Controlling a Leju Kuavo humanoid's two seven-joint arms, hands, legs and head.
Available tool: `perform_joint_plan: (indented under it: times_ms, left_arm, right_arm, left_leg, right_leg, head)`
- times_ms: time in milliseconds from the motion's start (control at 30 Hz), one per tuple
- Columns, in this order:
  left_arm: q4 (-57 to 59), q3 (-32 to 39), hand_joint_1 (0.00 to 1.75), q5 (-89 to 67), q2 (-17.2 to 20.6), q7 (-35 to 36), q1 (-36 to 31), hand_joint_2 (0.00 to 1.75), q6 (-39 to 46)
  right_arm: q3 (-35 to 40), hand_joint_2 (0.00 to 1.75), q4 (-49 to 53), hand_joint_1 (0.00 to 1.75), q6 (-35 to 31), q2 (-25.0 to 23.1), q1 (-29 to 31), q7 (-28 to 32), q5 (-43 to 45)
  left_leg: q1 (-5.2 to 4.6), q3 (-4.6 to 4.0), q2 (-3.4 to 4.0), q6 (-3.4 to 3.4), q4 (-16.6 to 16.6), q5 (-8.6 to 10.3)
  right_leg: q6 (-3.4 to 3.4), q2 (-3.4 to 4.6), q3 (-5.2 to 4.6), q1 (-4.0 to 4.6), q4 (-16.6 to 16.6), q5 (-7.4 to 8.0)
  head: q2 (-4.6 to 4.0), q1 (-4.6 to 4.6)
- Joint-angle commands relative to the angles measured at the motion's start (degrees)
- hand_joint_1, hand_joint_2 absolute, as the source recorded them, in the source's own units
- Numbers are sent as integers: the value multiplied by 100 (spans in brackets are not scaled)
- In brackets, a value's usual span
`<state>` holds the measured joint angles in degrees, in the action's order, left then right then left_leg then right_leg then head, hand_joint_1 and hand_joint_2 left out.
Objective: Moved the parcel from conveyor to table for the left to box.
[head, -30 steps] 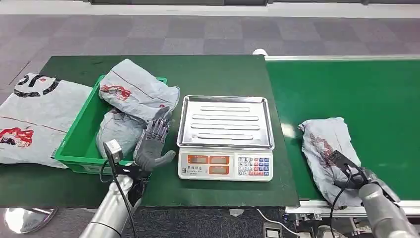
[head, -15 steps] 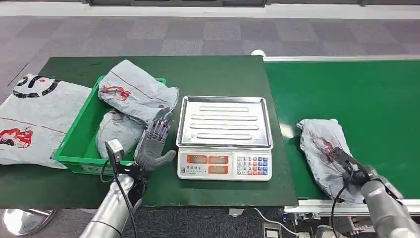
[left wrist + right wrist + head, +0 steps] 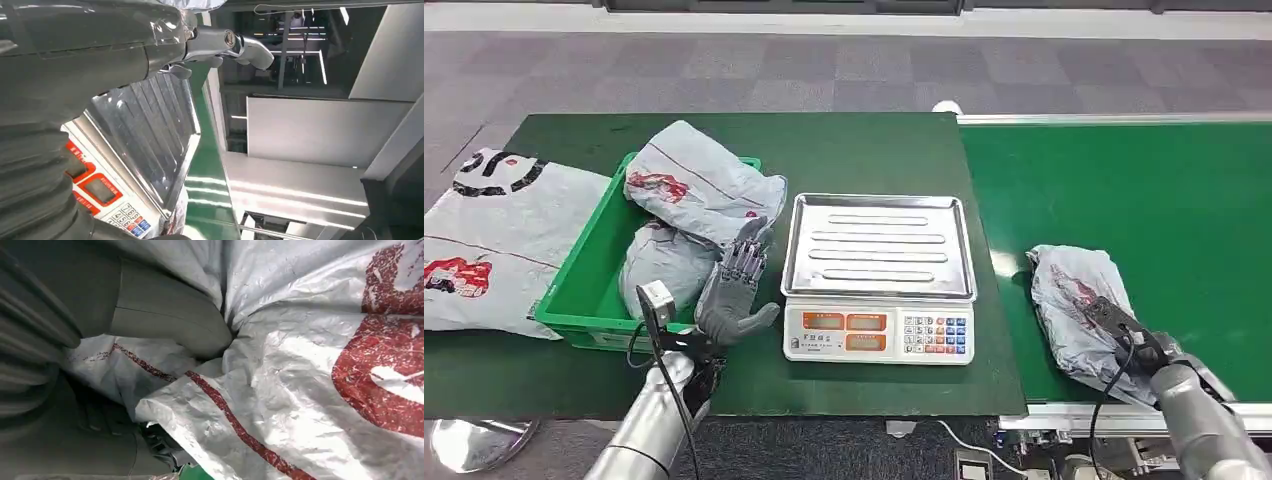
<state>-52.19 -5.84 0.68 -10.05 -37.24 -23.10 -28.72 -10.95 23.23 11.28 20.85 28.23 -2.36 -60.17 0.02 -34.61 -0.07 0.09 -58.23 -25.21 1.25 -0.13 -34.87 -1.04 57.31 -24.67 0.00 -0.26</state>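
- You are looking at the parcel [image 3: 1079,315] lying on the green conveyor [image 3: 1144,190], close to its near edge and just across the seam from the table [image 3: 864,150].
- Its long axis is running from the far left toward the near right, roughly in line with your right forearm, so you are meeting it end-on at its near end.
- Your right hand [image 3: 1139,345] is sitting on that near end; in the right wrist view the thick thumb [image 3: 170,320] is pressing into a fold of the grey wrapper [image 3: 310,365], so the hand appears to be pinching the parcel, though the other fingers are mostly hidden under the film.
- Your left hand [image 3: 734,290] is hovering with fingers spread and holding nothing, between the green bin [image 3: 574,295] and the scale [image 3: 879,275], well apart from the parcel; the right hand is clearly the nearer one.
- The coming move is heading leftward across the seam, and the scale is standing between the parcel and the left hand.
- The green bin is already holding two grey bagged parcels [image 3: 694,185], the upper one riding over the rim.
- The scale's steel tray [image 3: 150,125] is carrying nothing.
- Another flat bag [image 3: 494,235] is lying on the table beside the bin.
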Motion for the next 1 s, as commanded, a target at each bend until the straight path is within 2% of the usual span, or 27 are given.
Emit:
perform_joint_plan:
  times_ms: [33,1000]
  left_arm:
    - [333,173,0,-11,51,-276,-177,175,19]
    - [333,173,0,-11,51,-276,-177,175,19]
  right_arm:
    - [184,175,-383,175,48,-151,33,-18,0]
    - [184,175,-383,175,48,-151,33,-18,0]
  left_leg:
    - [9,18,3,-7,19,0]
    - [6,5,-23,-5,10,-2]
  right_leg:
    - [-12,2,20,10,-24,3]
    - [-6,-23,16,7,-14,-7]
  head:
    - [0,0]
    - [0,0]
